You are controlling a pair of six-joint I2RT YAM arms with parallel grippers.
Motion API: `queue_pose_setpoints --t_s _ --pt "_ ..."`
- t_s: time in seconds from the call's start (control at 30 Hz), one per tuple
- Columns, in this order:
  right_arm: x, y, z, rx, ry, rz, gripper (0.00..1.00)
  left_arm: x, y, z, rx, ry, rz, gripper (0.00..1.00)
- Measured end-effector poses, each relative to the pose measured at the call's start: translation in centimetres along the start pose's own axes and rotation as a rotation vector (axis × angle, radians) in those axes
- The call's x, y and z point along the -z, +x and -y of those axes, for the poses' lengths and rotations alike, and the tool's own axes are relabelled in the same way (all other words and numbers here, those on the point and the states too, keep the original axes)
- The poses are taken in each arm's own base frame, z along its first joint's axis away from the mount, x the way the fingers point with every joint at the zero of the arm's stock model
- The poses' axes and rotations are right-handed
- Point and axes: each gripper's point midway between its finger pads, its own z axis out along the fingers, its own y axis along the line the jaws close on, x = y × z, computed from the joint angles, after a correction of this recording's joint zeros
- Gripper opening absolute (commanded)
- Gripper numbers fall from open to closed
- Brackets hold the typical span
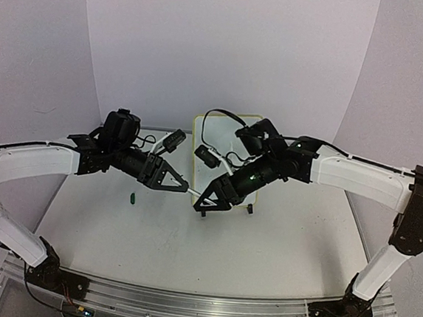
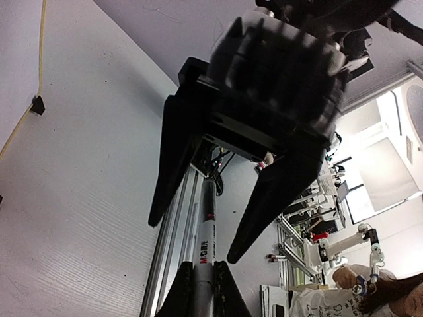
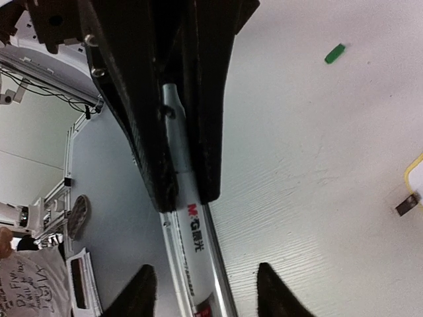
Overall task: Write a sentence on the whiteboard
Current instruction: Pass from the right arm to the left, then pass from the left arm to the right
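A white marker [image 1: 194,192] hangs level above the table between my two grippers. My left gripper [image 1: 182,186] is shut on one end of it; in the left wrist view its fingers [image 2: 173,290] clamp the marker's barrel [image 2: 205,231]. My right gripper [image 1: 205,200] is open, its fingertips [image 3: 144,287] standing apart on either side of the marker [image 3: 198,244] without touching it. The whiteboard [image 1: 221,133] stands upright behind the right gripper, partly hidden by that arm; several corners show. The sentence is not in view.
A small green marker cap [image 1: 129,196] lies on the table left of the grippers, and it shows in the right wrist view too [image 3: 335,53]. The whiteboard's black feet [image 1: 250,209] rest on the table. An aluminium rail [image 1: 184,304] runs along the near edge.
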Motion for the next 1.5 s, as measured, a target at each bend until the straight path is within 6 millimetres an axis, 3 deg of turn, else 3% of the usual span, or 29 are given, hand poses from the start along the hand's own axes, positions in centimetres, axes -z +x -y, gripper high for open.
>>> queue_pose_setpoints --t_s 0.1,0.2,0.3,0.43,0.7,1.0,1.27,1.5 --pt "1.7 0.2 1.4 -0.045 0.058 0.087 0.87 0.2 -0.5 -0.3 0.001 -0.027 0.056 0.00" --pt "4.3 -0.6 2.2 -0.077 0.101 0.231 0.88 0.4 -1.5 -0.2 0.007 -0.027 0.122 0.00" --pt "6.5 -2.5 1.9 -0.074 0.104 0.390 0.89 0.7 -3.0 0.5 -0.001 -0.004 0.191 0.00" --pt "7.6 -4.7 0.9 -0.075 0.038 0.560 0.87 1.2 -4.4 1.8 -0.011 0.038 0.260 0.00" --pt "7.4 -6.9 -0.3 -0.110 -0.107 0.674 0.72 1.6 -5.5 3.1 -0.015 0.081 0.301 0.00" --pt "5.9 -7.5 -2.6 -0.088 -0.205 0.640 0.61 1.4 -5.0 2.0 0.026 0.041 0.286 0.00" --pt "5.2 -7.5 -2.6 -0.091 -0.214 0.619 0.52 1.6 -4.8 2.0 0.022 0.019 0.288 0.00" --pt "4.9 -7.3 -2.3 -0.101 -0.205 0.602 0.28 1.7 -4.8 2.2 0.024 0.022 0.282 0.00"
